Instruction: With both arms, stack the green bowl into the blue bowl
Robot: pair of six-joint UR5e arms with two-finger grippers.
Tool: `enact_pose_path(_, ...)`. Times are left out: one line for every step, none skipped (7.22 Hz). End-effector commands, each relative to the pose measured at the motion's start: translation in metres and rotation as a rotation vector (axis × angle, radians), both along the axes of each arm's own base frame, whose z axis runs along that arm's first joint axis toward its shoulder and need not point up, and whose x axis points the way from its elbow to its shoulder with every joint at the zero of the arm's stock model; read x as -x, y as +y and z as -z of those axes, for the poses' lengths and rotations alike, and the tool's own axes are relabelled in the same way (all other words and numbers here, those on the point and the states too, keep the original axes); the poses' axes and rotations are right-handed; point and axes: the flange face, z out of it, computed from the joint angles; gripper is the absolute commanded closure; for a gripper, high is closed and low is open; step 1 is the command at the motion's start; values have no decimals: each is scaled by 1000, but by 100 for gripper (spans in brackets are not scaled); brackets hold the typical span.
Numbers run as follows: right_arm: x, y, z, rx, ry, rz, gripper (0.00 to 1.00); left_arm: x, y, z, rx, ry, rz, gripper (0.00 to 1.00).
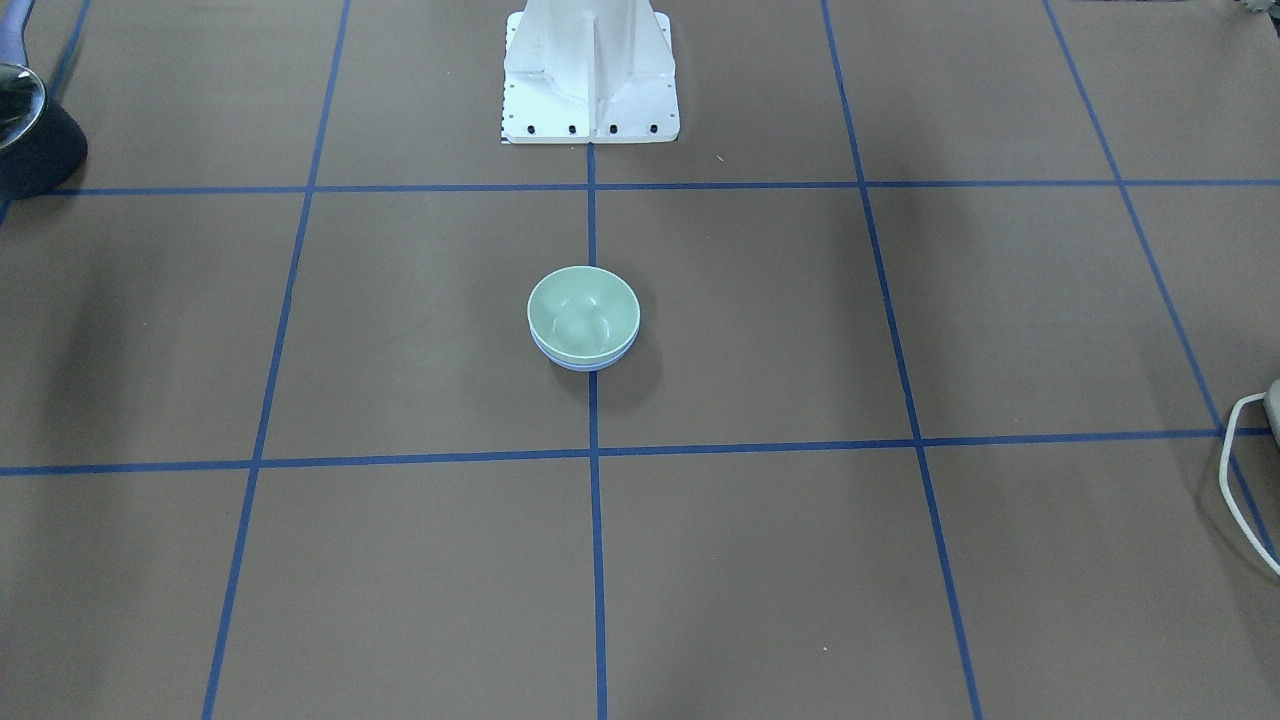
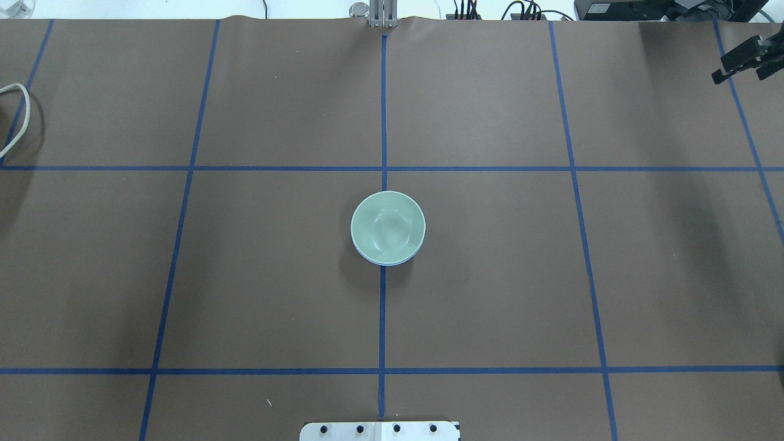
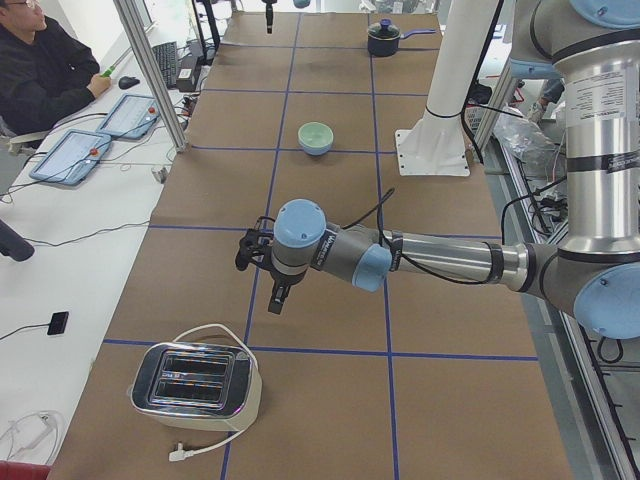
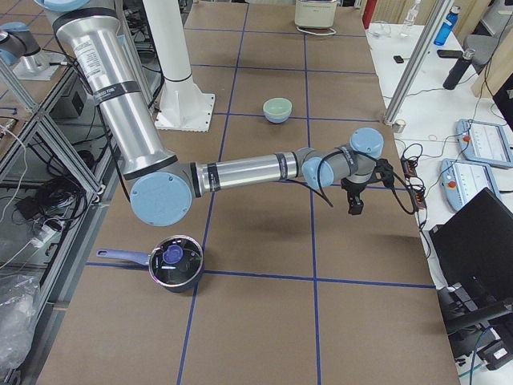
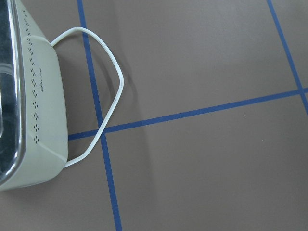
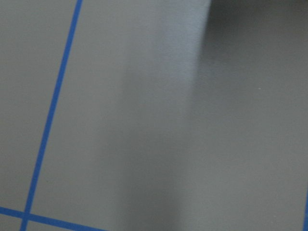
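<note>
Pale green bowl (image 1: 583,312) nested in blue bowl (image 1: 585,366), mid-table, well apart from left pincer (image 3: 277,297) and right pincer (image 4: 355,204), openness unclear

This is a robotics lab. 2 industrial arms, the left arm (image 3: 440,258) and the right arm (image 4: 240,172), reach over a long table (image 2: 490,275) covered in brown paper and gridded with blue tape (image 2: 381,306). A white pedestal (image 1: 590,70) is bolted to it. Out past the left gripper (image 3: 262,262), beyond an aluminium post (image 3: 150,70), an operator (image 3: 40,70) sits at a white bench (image 3: 60,280) with 2 tablets (image 3: 70,155). Test props sit around: a toaster (image 3: 195,385) close below that gripper, and a pot (image 4: 176,261) well behind the right gripper (image 2: 738,72).
</note>
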Motion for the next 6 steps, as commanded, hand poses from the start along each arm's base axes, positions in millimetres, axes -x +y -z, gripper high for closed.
enact_pose_path(-43, 37, -36, 3, 5, -27, 0, 25, -23, 21, -8, -25, -21, 1)
enact_pose_path(-57, 52, -34, -4, 3, -43, 0, 25, -24, 21, -5, -25, -20, 1)
enact_pose_path(-66, 75, -36, -4, 3, -56, 0, 27, -23, 21, -5, -25, -17, 1)
enact_pose_path(-83, 78, -29, 22, -3, -83, 0, 27, -22, 19, 14, -26, -10, 1)
enact_pose_path(-87, 84, -10, 74, -4, -85, 0, 27, -19, 15, 22, -27, -9, 1)
enact_pose_path(-84, 87, -3, 93, 8, -74, 0, 28, -17, 13, 25, -29, -7, 1)
